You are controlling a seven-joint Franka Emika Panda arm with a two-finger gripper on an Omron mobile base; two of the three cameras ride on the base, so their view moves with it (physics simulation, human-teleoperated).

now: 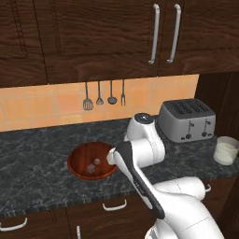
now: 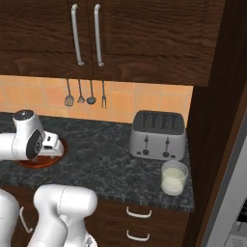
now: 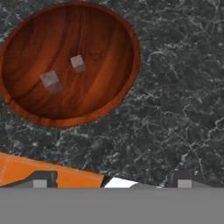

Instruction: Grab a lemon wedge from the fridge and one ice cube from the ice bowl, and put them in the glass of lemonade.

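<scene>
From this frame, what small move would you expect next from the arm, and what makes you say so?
Probably a short shift toward the ice bowl to centre over one ice cube, then a descent. In the hand view the bowl sits off to the upper left, two cubes lie apart inside it, and the gripper is open above bare counter beside the bowl, holding nothing.

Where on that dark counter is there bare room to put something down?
Bare black stone lies left of the round reddish-brown wooden bowl, and between the silver toaster and that bowl. The right end is crowded: toaster and clear glass of pale lemonade.
</scene>
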